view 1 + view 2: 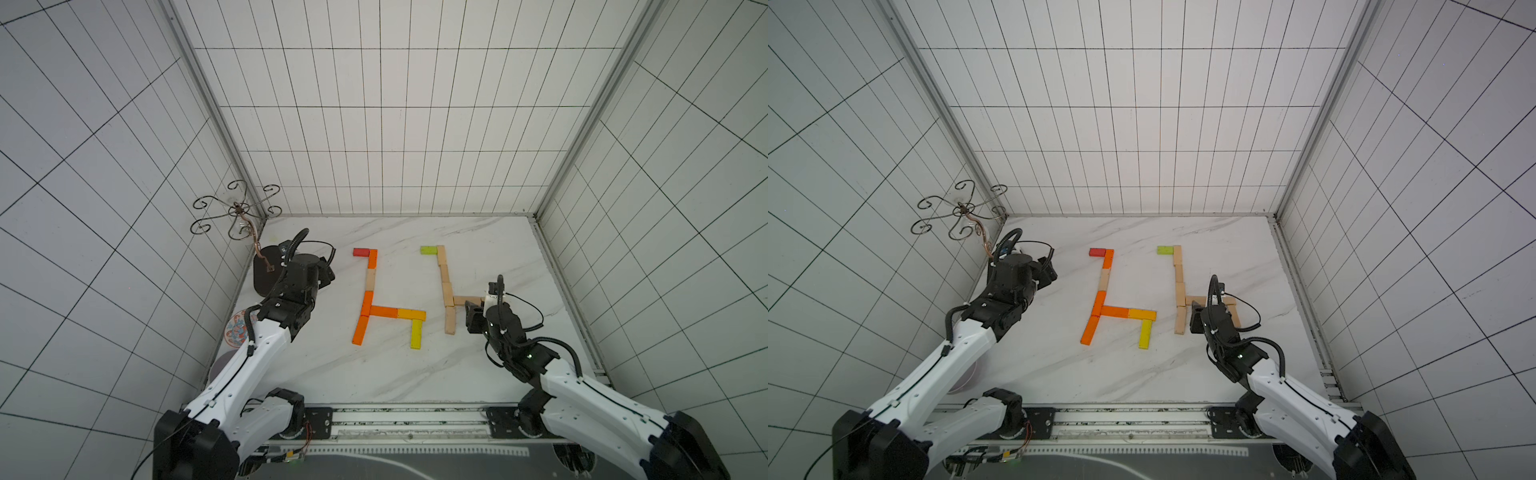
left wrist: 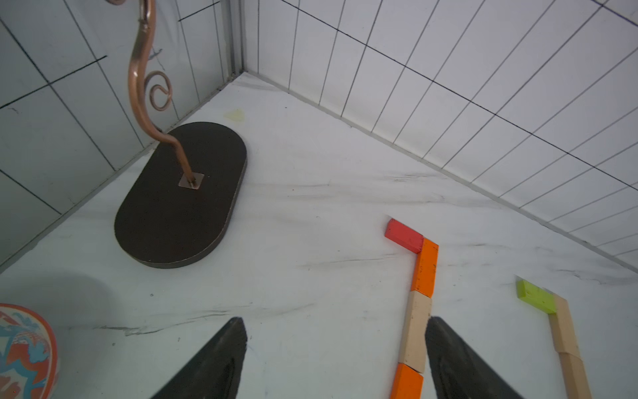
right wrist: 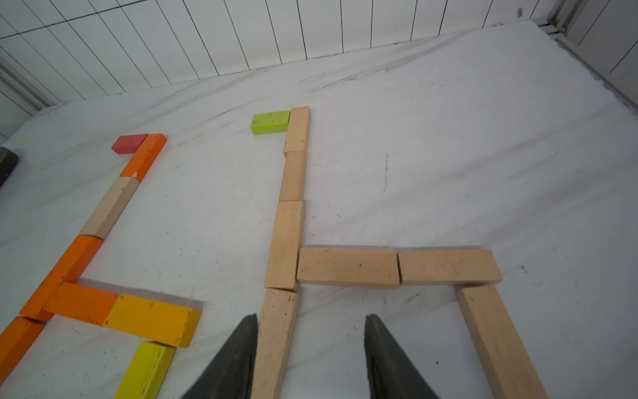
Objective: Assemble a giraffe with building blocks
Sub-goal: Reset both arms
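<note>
Marble table carries everything. Dark oval stand base w/ copper stem sits in far-left corner. Patterned plate is nearer, by the L wall, partly under the L arm.

Building blocks lie flat mid-table as two giraffe outlines, side by side but apart. Coloured giraffe on L: orange/pale neck, orange + yellow body, orange and yellow-green legs, red block as head. Pale-wood giraffe on R, lime block as head.

Left gripper is btwn stand base and coloured neck, fingers spread wide, nothing btwn them. Right gripper is over the pale legs, fingers apart. Front-leg block is just beside one finger, not pinched; contact can't be told.
</note>
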